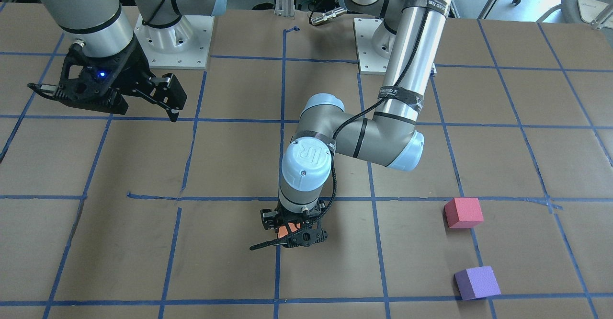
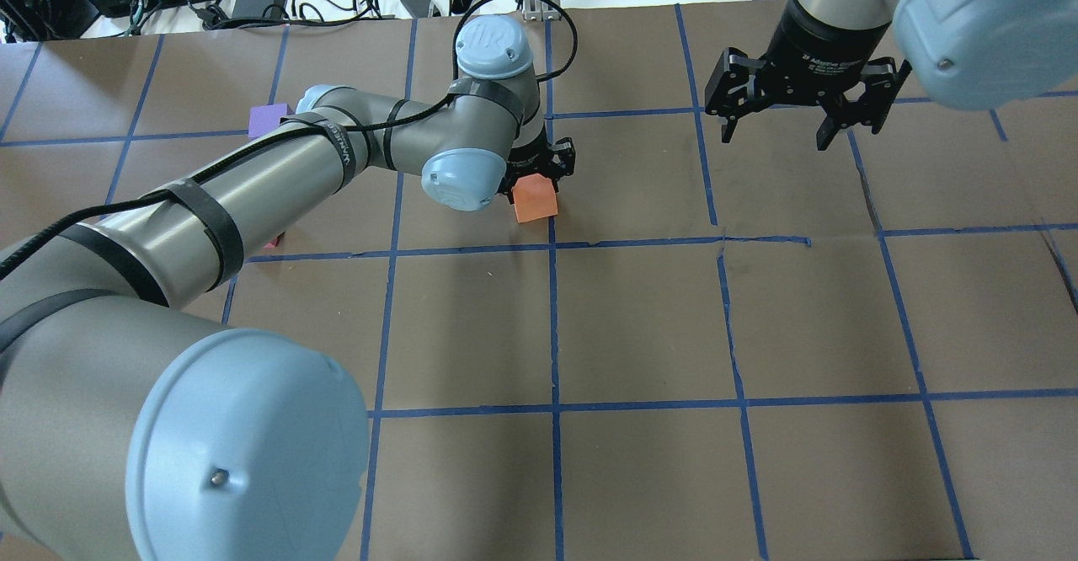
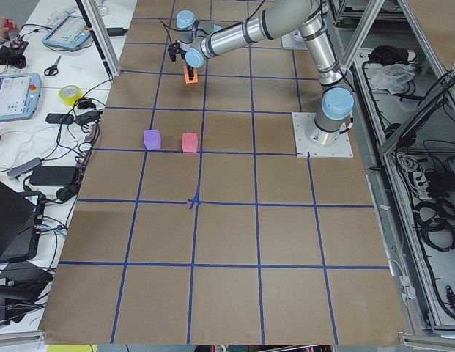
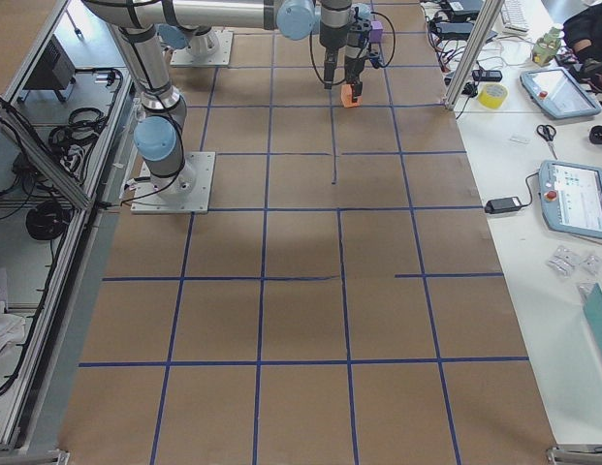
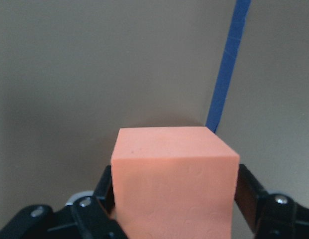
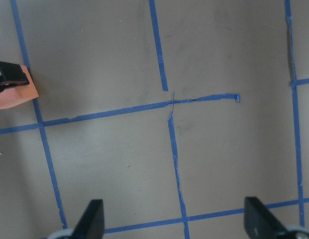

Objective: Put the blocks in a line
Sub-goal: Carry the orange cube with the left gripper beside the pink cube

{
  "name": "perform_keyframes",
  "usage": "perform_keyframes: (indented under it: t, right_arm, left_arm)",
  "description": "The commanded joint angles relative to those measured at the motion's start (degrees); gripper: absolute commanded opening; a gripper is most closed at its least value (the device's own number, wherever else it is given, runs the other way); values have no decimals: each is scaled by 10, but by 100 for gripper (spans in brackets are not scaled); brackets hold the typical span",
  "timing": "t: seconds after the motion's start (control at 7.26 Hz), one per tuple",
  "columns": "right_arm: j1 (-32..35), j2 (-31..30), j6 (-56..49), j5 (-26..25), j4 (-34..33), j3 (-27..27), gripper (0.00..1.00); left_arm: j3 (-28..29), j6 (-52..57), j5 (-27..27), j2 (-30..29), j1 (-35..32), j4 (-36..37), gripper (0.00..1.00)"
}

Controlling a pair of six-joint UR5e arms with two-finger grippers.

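- Left gripper (image 1: 294,235): fingers closing on two opposite faces of the orange block (image 5: 174,184), low over the table (image 2: 640,325) and just beside a blue tape line (image 5: 226,74).
- Red block (image 1: 463,212) and purple block (image 1: 477,282) lay near each other, well apart to that gripper's left.
- Right gripper (image 2: 775,136) hung wide open and empty, well apart on the other side.
- Step, as judged: grasping the orange block. The next move called for setting it square in line with that pair.
- All three blocks were matte foam cubes with crisp edges, probably soft under grip.
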Motion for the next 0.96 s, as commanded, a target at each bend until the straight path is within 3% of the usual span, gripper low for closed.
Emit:
perform_keyframes:
  t: [0.0,0.28,0.83]
  right_arm:
    - [-2,0,-1,5,0,2,100]
    - [-2,0,-1,2,-1,1,100]
    - [-1,0,0,8,-1,1,100]
  left_arm:
    - [4,-6,40,13,0,-6,42]
    - [19,3,61,33,13,-50,42]
    - [23,48,27,62,102,-104,42]
